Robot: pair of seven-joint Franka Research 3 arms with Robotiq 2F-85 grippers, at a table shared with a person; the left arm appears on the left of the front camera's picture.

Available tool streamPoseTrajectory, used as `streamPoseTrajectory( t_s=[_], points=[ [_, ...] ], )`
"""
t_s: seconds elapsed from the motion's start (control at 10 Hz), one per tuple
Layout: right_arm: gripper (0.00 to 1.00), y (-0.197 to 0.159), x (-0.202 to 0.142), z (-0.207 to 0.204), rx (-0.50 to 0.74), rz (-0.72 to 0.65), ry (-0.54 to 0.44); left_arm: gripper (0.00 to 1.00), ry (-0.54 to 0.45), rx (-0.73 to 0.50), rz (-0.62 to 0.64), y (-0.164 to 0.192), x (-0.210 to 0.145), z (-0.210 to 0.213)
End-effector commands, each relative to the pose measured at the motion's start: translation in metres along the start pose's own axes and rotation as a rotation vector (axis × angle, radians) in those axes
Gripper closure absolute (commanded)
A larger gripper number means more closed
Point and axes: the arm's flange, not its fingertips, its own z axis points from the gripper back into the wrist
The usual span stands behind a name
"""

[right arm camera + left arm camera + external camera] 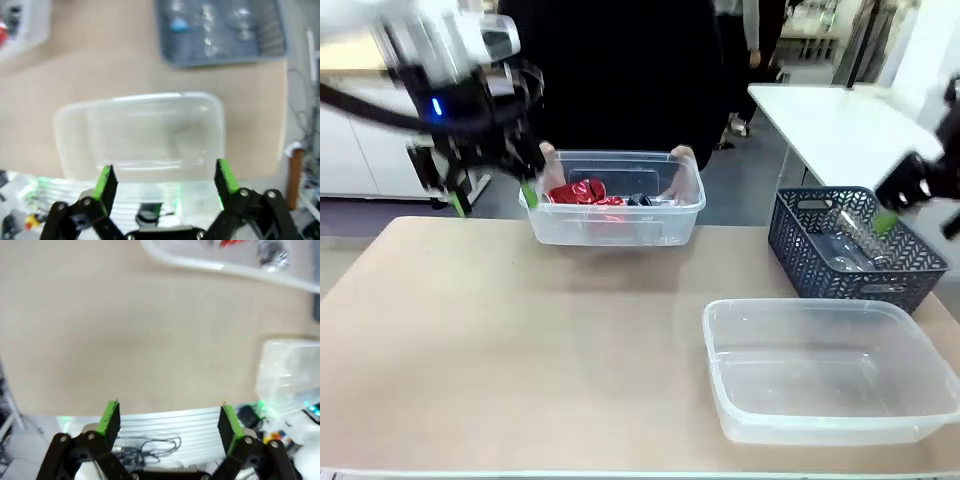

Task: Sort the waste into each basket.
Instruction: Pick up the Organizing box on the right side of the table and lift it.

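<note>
Both arms hang above the table with pincers spread and empty; the waste lies in the far tub and the lattice basket.

The left gripper (492, 195) points down from a raised, blurred arm at the far left, just beside the left end of the far tub (620, 230); its green pads stand wide apart over bare table (125, 340). A person's hands (682, 160) grip that tub's two ends. Inside it lie red foil pieces (582, 191) and a dark piece (640, 200). The right gripper (166, 177) is at the right edge, above the dark lattice basket (800, 255), which holds clear bottles (855, 238). Its fingers are spread, looking down on the near tub (820, 425), which has nothing in it.
</note>
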Motion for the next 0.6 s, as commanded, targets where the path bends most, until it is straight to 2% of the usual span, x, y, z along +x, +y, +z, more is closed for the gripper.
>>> streamPoseTrajectory(
  t_s=[0.0,0.1,0.2,0.4,0.5],
  points=[
    [0.0,0.011,0.041,-0.033,0.016,0.03,-0.019,0.0,-0.017,-0.026,0.006,-0.001,0.011,0.027],
    [0.0,0.0,0.0,0.0,0.0,0.0,0.0,0.0,-0.017,-0.026,0.006,-0.001,0.011,0.027],
    [0.0,0.0,0.0,0.0,0.0,0.0,0.0,0.0,-0.017,-0.026,0.006,-0.001,0.011,0.027],
    [0.0,-0.012,0.007,-0.029,-0.043,0.029,-0.02,0.0,-0.021,-0.013,0.003,-0.002,0.007,0.016],
    [0.0,-0.048,-0.009,-0.041,0.003,0.08,-0.019,0.0,0.017,-0.044,0.076,-0.021,-0.002,-0.023]
  ],
)
